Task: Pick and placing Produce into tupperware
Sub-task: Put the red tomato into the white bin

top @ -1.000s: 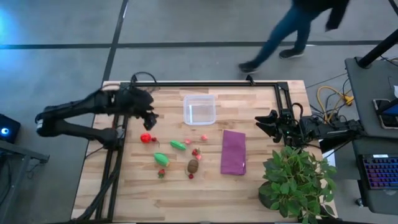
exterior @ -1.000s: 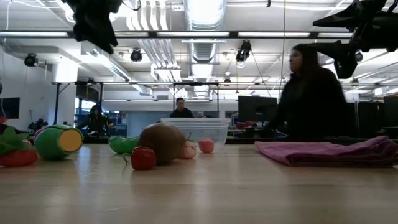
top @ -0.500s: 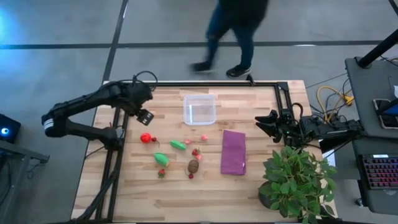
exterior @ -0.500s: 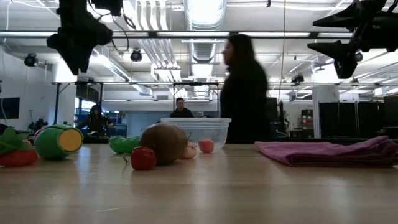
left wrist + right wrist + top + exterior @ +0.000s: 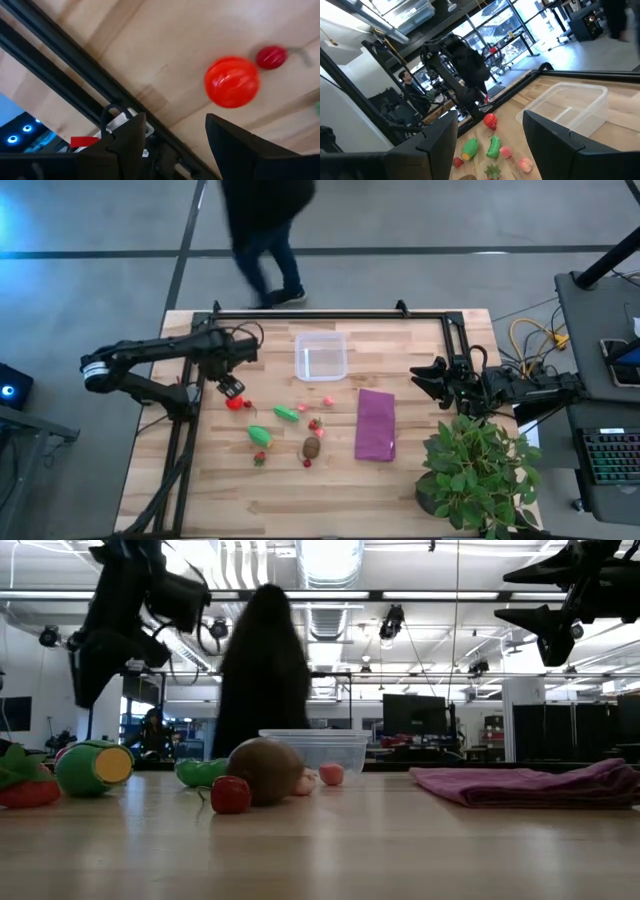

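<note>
Room: open workshop floor beyond the wooden table (image 5: 420,480); a person (image 5: 265,225) walks past its far edge, in the low view a dark blur behind the tupperware. Potted plant (image 5: 480,470) at the right near corner

Purple cloth (image 5: 376,424) lies flat, just right of the produce scatter, well apart from both grippers

Left gripper (image 5: 232,387) hangs over the left part of the table, fingers about half open, nothing held. In the left wrist view the red round fruit (image 5: 232,82) sits just ahead of the two fingertips, slightly to one side of the gap, with a smaller red bit (image 5: 271,57) just beyond it

Right gripper (image 5: 428,379) waits at the right edge, raised, fingers open and empty; all produce well ahead of them

Tupperware (image 5: 321,356) stands empty near the far edge, well apart from the left fingers. Green pieces (image 5: 260,436), brown oval (image 5: 311,447) and tiny pink-red bits (image 5: 317,423) lie between the red fruit and the cloth

Step, as judged: approach to first pick, nothing yet in the container. Next move calls for centring the gap over the red fruit, dropping to the wood and closing squarely; being round, it may roll off if nudged
</note>
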